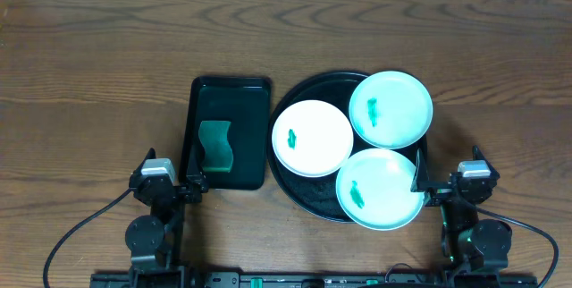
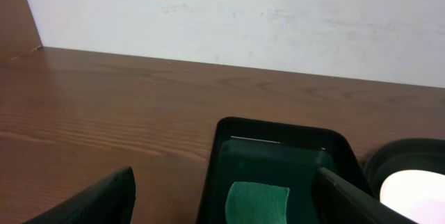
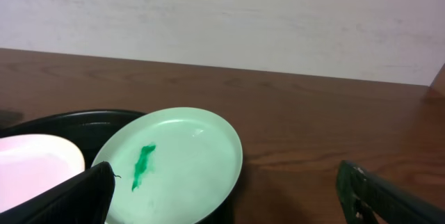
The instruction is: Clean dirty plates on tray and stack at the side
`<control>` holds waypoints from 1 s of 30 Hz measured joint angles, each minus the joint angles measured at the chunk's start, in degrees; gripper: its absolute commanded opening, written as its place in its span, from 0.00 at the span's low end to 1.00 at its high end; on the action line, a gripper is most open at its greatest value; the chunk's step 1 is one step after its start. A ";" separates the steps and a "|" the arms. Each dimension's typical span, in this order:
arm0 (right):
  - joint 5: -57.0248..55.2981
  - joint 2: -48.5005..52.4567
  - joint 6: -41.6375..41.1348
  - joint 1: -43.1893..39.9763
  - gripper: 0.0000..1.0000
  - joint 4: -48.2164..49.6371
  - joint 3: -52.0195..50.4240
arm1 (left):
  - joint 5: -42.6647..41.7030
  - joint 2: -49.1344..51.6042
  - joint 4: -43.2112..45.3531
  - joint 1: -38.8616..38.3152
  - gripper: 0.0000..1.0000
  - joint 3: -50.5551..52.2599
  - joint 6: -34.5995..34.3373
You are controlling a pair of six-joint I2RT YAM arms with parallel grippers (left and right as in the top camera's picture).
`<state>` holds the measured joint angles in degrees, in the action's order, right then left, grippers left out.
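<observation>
On the round black tray (image 1: 302, 194) sit a white plate (image 1: 312, 138), a far mint plate (image 1: 391, 109) and a near mint plate (image 1: 380, 189), all smeared green, none stacked. My left gripper (image 1: 170, 176) and right gripper (image 1: 451, 181) hang wide and empty. Cleaning hasn't begun, I judge; next I need the green sponge (image 1: 214, 145) from its rectangular tray (image 1: 243, 107).

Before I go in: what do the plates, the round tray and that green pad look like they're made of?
Plates: likely plastic or melamine, smooth and slightly glossy, with soft highlights and thin, even rims. Round black tray: probably moulded plastic, with a satin sheen on its rim. Green pad: sponge or cloth, matte and finely textured; I can't tell which.
</observation>
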<state>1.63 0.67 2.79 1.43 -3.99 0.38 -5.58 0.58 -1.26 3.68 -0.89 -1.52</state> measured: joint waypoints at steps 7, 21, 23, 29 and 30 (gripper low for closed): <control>0.00 0.00 0.00 0.00 0.99 0.00 0.00 | 0.00 0.00 0.00 0.00 0.81 0.00 0.00; -1.68 0.00 2.51 0.00 0.99 0.55 0.00 | 0.00 0.00 0.00 0.00 0.81 0.00 0.00; -1.73 0.02 2.71 0.00 0.99 0.07 0.00 | 0.00 0.00 0.00 0.00 0.81 0.00 0.00; -1.88 0.02 2.89 0.00 0.99 0.24 0.00 | 0.00 0.00 0.00 0.00 0.81 0.00 0.02; -1.90 0.02 2.89 0.00 0.99 0.26 0.00 | 0.00 0.00 0.00 0.00 0.81 0.00 0.00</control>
<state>-0.27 0.69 5.67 1.43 -3.73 0.38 -5.58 0.58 -1.26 3.68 -0.89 -1.52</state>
